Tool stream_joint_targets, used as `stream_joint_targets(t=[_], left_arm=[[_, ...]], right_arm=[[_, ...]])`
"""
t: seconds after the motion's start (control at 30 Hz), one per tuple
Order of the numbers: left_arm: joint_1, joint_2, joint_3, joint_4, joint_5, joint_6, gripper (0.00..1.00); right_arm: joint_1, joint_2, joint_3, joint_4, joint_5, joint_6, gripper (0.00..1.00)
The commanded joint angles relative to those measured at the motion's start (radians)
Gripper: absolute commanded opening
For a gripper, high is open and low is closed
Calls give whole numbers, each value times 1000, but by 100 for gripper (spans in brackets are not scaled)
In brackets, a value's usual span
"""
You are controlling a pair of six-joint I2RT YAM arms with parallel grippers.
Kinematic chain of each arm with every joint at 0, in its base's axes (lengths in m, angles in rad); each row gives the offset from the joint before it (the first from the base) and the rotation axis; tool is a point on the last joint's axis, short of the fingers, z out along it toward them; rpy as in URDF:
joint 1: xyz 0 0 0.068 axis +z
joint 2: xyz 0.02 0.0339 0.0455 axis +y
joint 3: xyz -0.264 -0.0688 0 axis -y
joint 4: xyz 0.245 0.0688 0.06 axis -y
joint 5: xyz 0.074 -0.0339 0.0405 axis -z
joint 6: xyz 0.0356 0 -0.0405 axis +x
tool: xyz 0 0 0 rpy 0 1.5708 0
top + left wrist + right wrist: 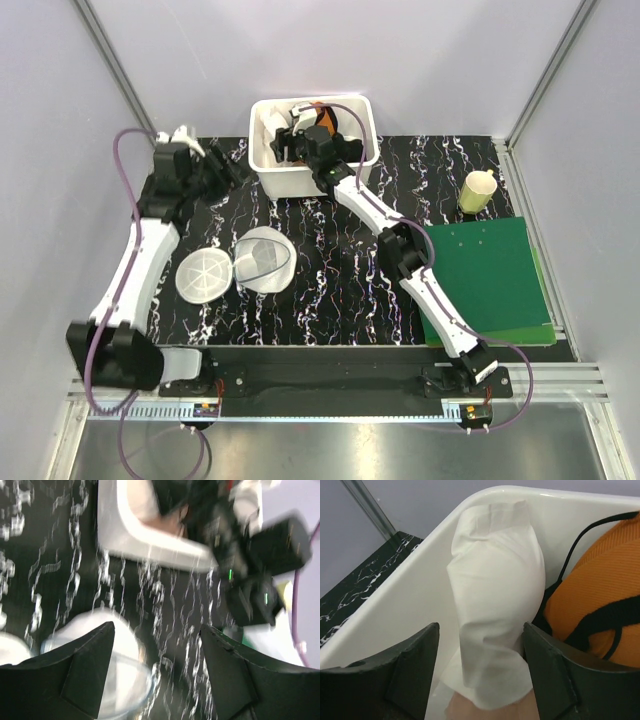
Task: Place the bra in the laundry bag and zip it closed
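Top view: laundry bag [262, 258] left of centre on marbled table [330, 290], right gripper [290, 140] inside white tub [262, 172] at upper centre; left wrist: left gripper [157, 630] spread, empty, above bag at lower left; right wrist: fingers spread astride bra [495, 580] mid-frame, in tub beside orange garment [605, 580].

The bra [495, 590] is soft matt white cloth, smooth w/ light creases, the tub [405, 600] smooth white plastic w/ slight sheen, the orange garment [605, 580] fine-ribbed knit (black straps [615, 612] look matt), the bench [340, 290] black marble-look, the laundry bag [262, 262] sheer white mesh.
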State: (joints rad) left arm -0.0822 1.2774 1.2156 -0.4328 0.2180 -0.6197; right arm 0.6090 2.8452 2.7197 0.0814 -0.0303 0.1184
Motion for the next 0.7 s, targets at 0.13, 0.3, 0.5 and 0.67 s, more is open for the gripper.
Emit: stream_joint_targets(t=[0.13, 0.3, 0.5, 0.67], left_arm=[[-16, 425, 346, 183, -38, -106, 72], [-47, 591, 530, 186, -65, -144, 70], [-109, 765, 703, 183, -215, -94, 72], [-134, 850, 818, 129, -405, -75, 72]], right_arm=[[5, -427, -106, -175, 70, 41, 80], [3, -647, -351, -236, 269, -11, 85], [1, -957, -751, -195, 355, -8, 89], [-2, -1184, -1070, -117, 382, 27, 89]])
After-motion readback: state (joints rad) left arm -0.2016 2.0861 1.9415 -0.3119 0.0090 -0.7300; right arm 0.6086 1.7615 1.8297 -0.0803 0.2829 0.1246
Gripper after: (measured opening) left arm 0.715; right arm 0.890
